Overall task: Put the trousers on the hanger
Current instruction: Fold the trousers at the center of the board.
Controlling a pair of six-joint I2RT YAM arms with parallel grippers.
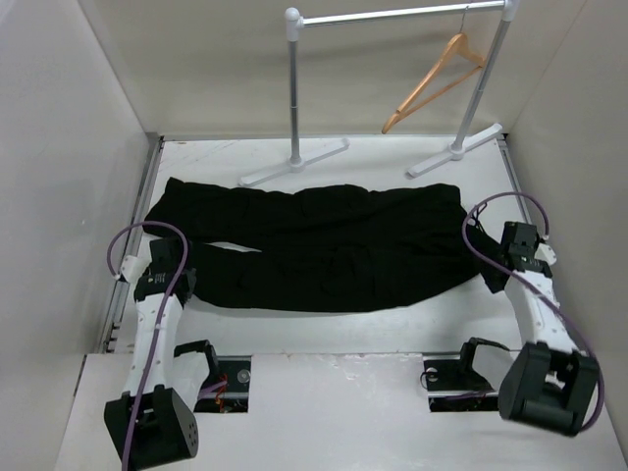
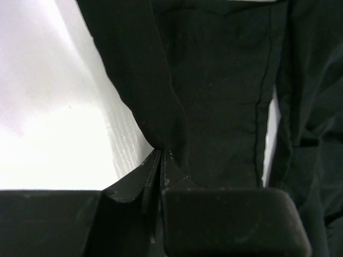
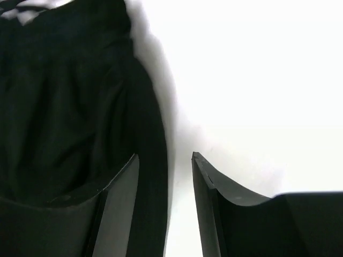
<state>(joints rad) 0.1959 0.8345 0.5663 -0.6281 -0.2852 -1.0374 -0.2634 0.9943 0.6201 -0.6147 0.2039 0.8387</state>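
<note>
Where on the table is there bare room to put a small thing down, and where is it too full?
Bare: the table strip between the trousers and the arm bases; the back left corner beside the rail; the patch between its two feet. Crowded: the middle, under the trousers, with the left gripper and right gripper at their ends.
</note>
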